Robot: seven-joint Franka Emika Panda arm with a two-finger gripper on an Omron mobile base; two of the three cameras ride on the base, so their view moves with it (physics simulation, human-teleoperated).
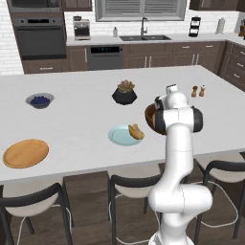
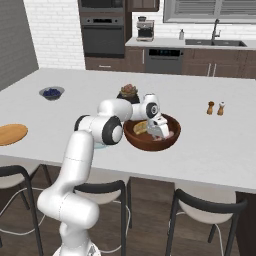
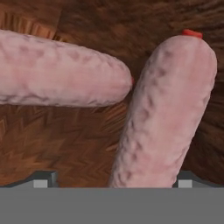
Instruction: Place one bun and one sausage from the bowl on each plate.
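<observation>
The pincer [image 2: 161,134] is down inside the large dark reddish-brown wooden bowl [image 2: 170,141], its jaws spread wide with nothing clamped between them. In the hand view the two dark fingertips [image 3: 43,178] stand to either side of the near end of a pale pink sausage [image 3: 168,113], a bumpy-skinned link with a small red tip at its far end; whether the tips touch it cannot be told. A second sausage [image 3: 57,74] of the same look lies across the bowl's grained floor, its rounded end just meeting the side of the first. In the right base view a golden-brown bun [image 2: 140,127] rests inside the bowl, against the wall away from the pincer.

The bowl sits on the white surface [image 1: 72,119], near its front edge. Just beside it is the pale light-blue plate [image 1: 119,136], which carries another bun [image 1: 136,131] on the side nearest the bowl. Well apart, toward the far end of the surface, lies the orange-tan wooden plate [image 1: 25,153] with a raised rim, bare. Behind the bowl stands a black plant pot [image 1: 124,94] with a succulent; further off are a small grey bowl of blueberries [image 1: 39,100] and a pair of salt and pepper shakers [image 1: 198,91].
</observation>
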